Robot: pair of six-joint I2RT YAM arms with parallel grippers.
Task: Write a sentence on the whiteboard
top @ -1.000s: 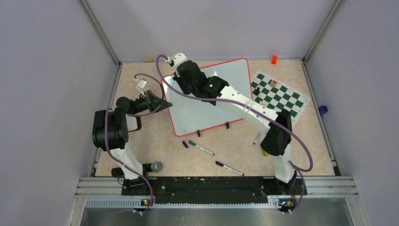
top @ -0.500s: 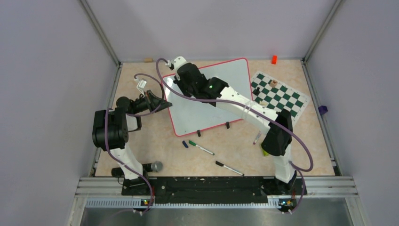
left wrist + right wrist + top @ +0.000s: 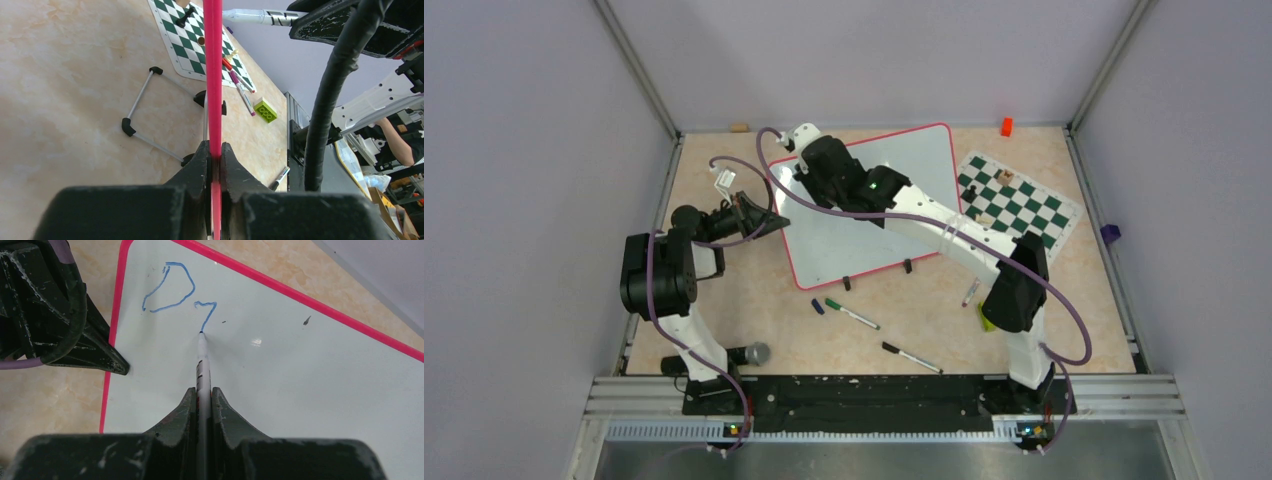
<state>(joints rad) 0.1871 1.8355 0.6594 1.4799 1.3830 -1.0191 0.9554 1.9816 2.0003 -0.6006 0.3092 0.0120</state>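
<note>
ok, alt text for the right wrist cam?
The right gripper holds a marker with its tip on the whiteboard, at the foot of blue lettering: a "D" and a stroke like a "7". At the left, the left gripper clamps the board's red edge, with tan table around it.

red-framed whiteboard [image 3: 844, 250], blue lettering [image 3: 193, 289] "D" and a stroke like a "7"

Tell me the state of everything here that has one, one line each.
whiteboard: mostly blank, clamped at its red edge.
sentence: barely begun, only "D" and a stroke like a "7" written.
marker: uncapped, tip touching whiteboard.
left gripper: shut on whiteboard.
right gripper: shut on marker.
</note>
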